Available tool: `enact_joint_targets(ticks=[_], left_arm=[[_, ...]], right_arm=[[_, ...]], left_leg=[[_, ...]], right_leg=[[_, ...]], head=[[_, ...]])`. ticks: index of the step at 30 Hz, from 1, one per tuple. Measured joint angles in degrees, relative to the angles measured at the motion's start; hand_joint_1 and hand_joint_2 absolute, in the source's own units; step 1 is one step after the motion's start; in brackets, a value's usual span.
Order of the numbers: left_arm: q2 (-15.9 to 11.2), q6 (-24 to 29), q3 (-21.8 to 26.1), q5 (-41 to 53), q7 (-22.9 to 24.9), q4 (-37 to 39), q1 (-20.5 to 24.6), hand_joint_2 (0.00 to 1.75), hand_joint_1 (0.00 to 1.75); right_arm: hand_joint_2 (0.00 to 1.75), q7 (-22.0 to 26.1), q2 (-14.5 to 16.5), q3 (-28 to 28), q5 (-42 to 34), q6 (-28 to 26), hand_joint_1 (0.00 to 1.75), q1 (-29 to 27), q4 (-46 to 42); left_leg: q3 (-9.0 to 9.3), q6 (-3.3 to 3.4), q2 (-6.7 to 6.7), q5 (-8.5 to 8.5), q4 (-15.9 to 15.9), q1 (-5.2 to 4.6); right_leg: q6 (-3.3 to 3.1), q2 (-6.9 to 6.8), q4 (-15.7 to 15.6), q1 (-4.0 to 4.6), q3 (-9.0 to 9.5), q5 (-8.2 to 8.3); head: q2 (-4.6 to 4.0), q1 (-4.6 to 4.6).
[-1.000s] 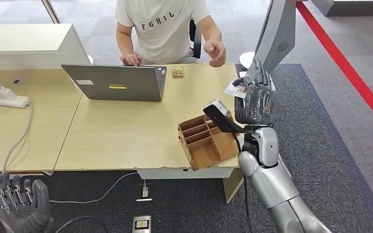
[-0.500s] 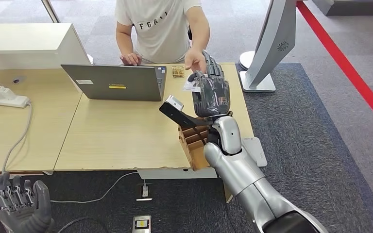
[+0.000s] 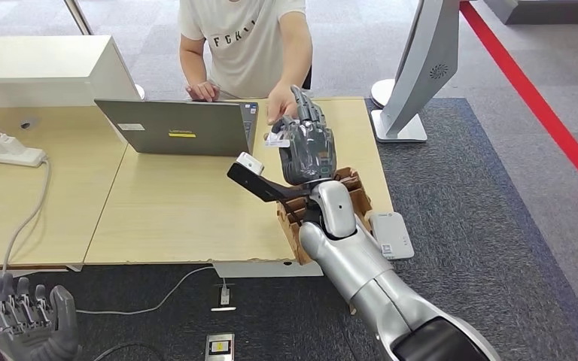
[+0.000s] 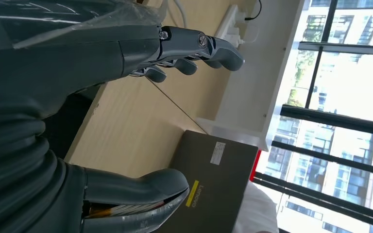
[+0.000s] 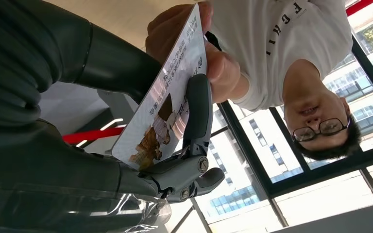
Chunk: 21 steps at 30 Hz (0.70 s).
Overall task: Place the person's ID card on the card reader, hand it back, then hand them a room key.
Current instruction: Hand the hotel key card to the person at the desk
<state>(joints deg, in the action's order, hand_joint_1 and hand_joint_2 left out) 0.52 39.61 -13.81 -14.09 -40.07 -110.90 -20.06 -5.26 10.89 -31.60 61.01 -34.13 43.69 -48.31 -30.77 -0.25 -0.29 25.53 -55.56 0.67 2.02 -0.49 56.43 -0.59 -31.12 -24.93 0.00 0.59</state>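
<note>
The laptop [image 3: 183, 128] shows "Lenovo" on its lid in the left wrist view, beside a yellow strip and a white sticker; the person's [image 3: 244, 43] white shirt carries dark letters that cannot be read surely. The ID card [image 5: 162, 99] is pale and glossy, with a small portrait and lines of print too fine to read. The right hand [image 3: 306, 145] holds it raised over the far side of the table [image 3: 181, 210], pinched between thumb and a finger, and the person's hand [image 5: 209, 53] grips its far end. The card reader [image 3: 390, 234] lies at the table's right edge, just beside the wooden divided box [image 3: 295, 218]. The left hand [image 3: 28, 327] hangs below the table's near edge, fingers apart, holding nothing.
</note>
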Motion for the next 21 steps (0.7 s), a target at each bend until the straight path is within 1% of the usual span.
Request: enact_joint_targets(ticks=[13, 17, 21], left_arm=[[0.5, 0.0, 0.5, 1.1, 0.0, 0.0, -0.7, 1.75, 0.0], [1.0, 0.0, 0.8, 2.0, -0.1, 0.0, -1.4, 1.75, 0.0], [1.5, 0.0, 0.9, 2.8, -0.1, 0.0, -2.0, 1.75, 0.0]], right_arm=[[1.75, -2.0, 0.4, -0.1, 2.7, -0.3, 1.74, 1.9, 5.6], [1.75, -2.1, 0.8, -0.3, 3.7, -0.3, 0.0, 2.2, 7.3], [1.75, -1.6, 1.7, -0.4, 4.0, -1.4, 0.0, 2.2, 8.6]], left_leg=[[-0.01, 0.0, 0.0, 0.0, 0.0, 0.0], [-0.01, 0.0, 0.0, 0.01, 0.0, 0.0], [-0.02, 0.0, 0.0, 0.01, 0.0, 0.0]], right_leg=[[0.0, 0.0, 0.0, 0.0, -0.01, 0.0], [0.0, 0.01, 0.0, 0.0, -0.03, -0.01], [-0.01, 0.0, 0.0, 0.0, -0.04, -0.01]], head=[[0.0, 0.0], [0.0, 0.0], [0.0, -0.01]])
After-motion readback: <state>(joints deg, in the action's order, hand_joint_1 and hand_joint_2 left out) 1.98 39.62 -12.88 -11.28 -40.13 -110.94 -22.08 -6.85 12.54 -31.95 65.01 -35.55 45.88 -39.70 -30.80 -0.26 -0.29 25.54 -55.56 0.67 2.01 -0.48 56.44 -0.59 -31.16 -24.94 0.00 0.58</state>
